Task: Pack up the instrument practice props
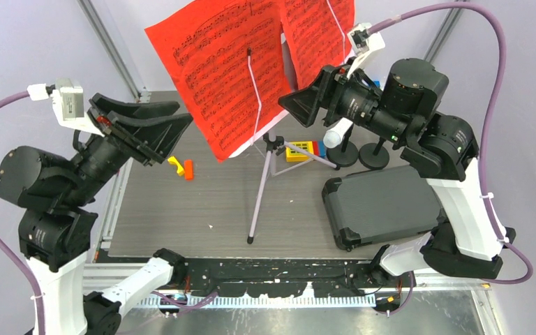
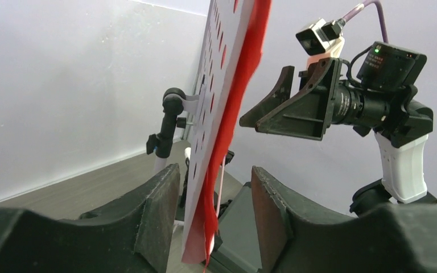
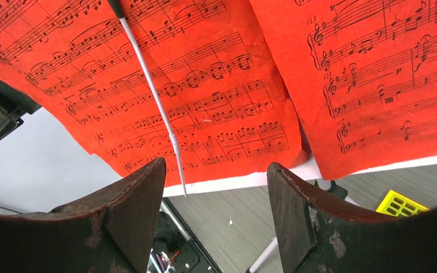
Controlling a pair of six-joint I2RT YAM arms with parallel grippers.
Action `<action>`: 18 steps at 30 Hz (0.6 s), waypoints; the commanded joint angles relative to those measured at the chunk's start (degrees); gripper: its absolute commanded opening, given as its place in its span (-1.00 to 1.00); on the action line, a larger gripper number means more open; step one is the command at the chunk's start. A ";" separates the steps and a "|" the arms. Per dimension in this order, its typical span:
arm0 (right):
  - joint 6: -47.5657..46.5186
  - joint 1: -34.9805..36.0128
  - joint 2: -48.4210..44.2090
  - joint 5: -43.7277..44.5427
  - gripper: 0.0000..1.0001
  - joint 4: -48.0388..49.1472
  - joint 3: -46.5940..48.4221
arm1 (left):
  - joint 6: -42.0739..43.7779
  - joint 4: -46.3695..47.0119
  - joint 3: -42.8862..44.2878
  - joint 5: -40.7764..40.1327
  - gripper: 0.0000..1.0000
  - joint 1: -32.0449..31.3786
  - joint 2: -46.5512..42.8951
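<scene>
Lying closed on table (image 1: 181,216): hard case (image 1: 384,206); red sheet-music pages (image 1: 216,70) outside.

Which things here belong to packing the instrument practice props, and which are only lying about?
For the job: red sheet-music pages, pale lilac perforated music desk, white microphone, two black round-based mic holders, dark rectangular hard case.
Lying about: small yellow and orange blocks, yellow grid-shaped plastic piece.

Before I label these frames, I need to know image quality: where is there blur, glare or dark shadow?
Top external: even light, no glare, staves on the red sheet-music pages legible. Left wrist: the left gripper, close to the lens, is dark and soft; the right arm beyond is sharp. Right wrist: notes crisp, the right gripper slightly soft.
</scene>
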 commanded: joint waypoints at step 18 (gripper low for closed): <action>0.43 0.47 -4.36 2.11 0.42 9.83 -9.20 | -4.52 10.00 3.02 4.78 -0.79 0.06 4.38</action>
